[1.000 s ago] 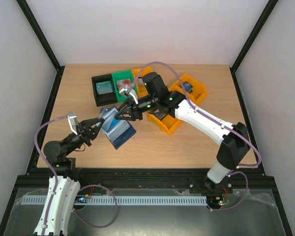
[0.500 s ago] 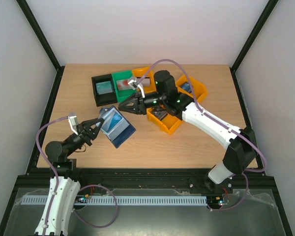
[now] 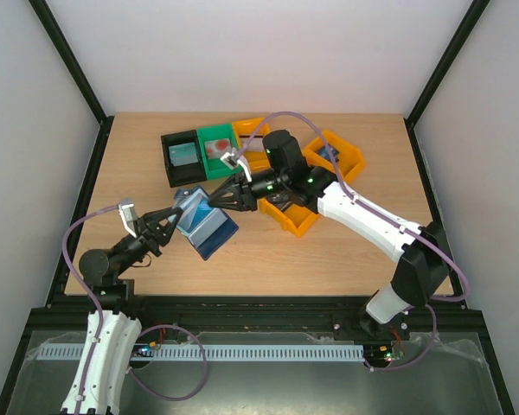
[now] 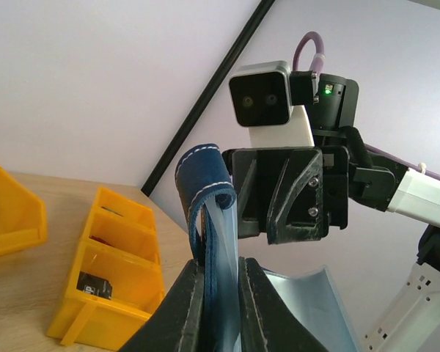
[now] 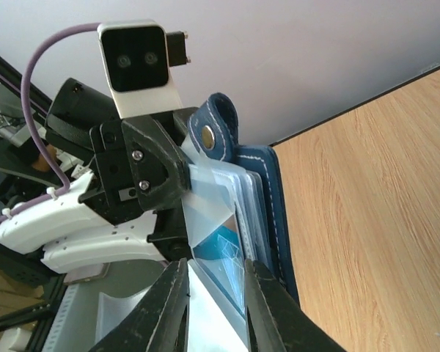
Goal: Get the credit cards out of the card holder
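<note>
The left claw [image 4: 220, 270] is clamped tight on one edge of the card holder [image 4: 207, 183] and holds it up off the worktop [image 3: 329, 259]. The navy closing tab curls over just above its fingers.

The holder hangs open from that grip, grey-blue inside facing up, and runs out from the left claw towards the middle of the worktop.

The right claw [image 5: 214, 277] meets the holder from the opposite side, nose to nose with the left claw. Its fingers are drawn close together and straddle the exposed corner of a teal credit card [image 5: 224, 251] and the clear sleeve beside it. Whether the pads actually bite on the card cannot be told from these views.

The card sits inside the holder, directly ahead of the right claw's fingertips. Only its corner shows at the holder's far edge, so its long axis is not certain, though it seems to follow the holder's own length.

The right arm is the one at the card, while the left only steadies the holder. The pull would probably have to go straight back along the right claw's fingers, away from the left claw.

Beyond the holder, on its far side, stand a black bin [image 3: 182, 157] and a green bin [image 3: 214, 149]. Orange bins [image 3: 296, 220] lie on its far right, under the right arm.
</note>
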Controlling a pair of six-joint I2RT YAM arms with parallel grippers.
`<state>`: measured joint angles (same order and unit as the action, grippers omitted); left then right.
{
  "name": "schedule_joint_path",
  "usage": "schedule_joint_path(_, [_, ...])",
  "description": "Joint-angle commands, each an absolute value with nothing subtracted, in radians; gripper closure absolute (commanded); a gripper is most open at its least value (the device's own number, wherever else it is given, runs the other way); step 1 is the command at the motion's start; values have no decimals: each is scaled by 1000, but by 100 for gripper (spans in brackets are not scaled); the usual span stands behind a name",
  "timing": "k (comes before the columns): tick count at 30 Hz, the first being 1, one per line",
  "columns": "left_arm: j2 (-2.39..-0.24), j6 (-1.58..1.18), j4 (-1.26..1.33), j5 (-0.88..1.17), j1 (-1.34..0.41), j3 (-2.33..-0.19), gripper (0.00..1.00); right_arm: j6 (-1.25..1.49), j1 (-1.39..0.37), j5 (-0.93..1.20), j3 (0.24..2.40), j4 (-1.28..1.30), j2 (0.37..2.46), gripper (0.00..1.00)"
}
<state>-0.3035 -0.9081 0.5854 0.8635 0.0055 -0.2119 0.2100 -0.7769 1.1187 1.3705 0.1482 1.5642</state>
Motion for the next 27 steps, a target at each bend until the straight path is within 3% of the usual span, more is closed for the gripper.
schedule_joint_path(1, [-292, -926, 655, 881, 12, -207, 98, 168, -784, 1112, 1376, 203, 1579, 78])
schedule_joint_path(13, [-296, -926, 672, 905, 12, -207, 98, 61, -813, 1015, 1440, 332, 1607, 74])
schedule_joint_path(23, [-299, -925, 697, 909, 11, -199, 98, 64, -853, 1052, 1465, 313, 1637, 67])
schedule_joint_path(27, [-299, -918, 682, 903, 11, -197, 98, 53, -867, 1116, 1464, 295, 1633, 70])
